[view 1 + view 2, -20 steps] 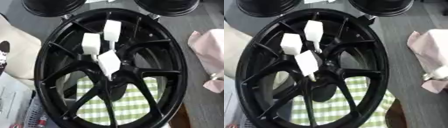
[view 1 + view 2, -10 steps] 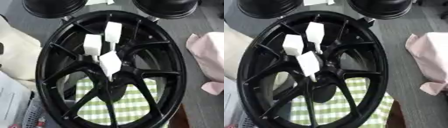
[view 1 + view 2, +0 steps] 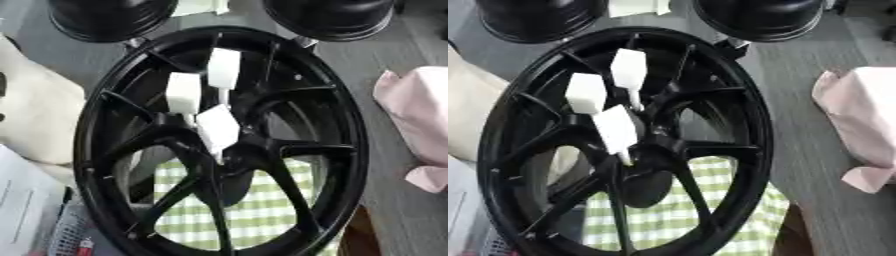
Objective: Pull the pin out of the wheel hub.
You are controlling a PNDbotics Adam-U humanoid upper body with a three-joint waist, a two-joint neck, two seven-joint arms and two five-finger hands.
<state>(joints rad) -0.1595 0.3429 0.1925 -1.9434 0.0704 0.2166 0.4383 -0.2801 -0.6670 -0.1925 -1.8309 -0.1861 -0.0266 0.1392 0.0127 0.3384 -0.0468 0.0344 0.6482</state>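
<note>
A black spoked wheel hub (image 3: 114, 115) lies flat and fills most of both views. Three white pins with blocky heads stand in its centre: one at the upper middle (image 3: 223, 69), one to its left (image 3: 183, 93), and one nearest the hub centre (image 3: 217, 128), tilted. Their thin stems run down toward the centre of the hub. Neither of my hands shows in either view.
A green-and-white checked cloth (image 3: 254, 210) lies under the hub's lower half. A pink cloth (image 3: 420, 115) sits at the right, a cream object (image 3: 35, 110) at the left, papers (image 3: 26, 205) at lower left. Two black round objects (image 3: 105, 17) (image 3: 337, 17) stand behind the hub.
The whole picture has shifted slightly, so the camera has moved. The pins and hub keep the same arrangement.
</note>
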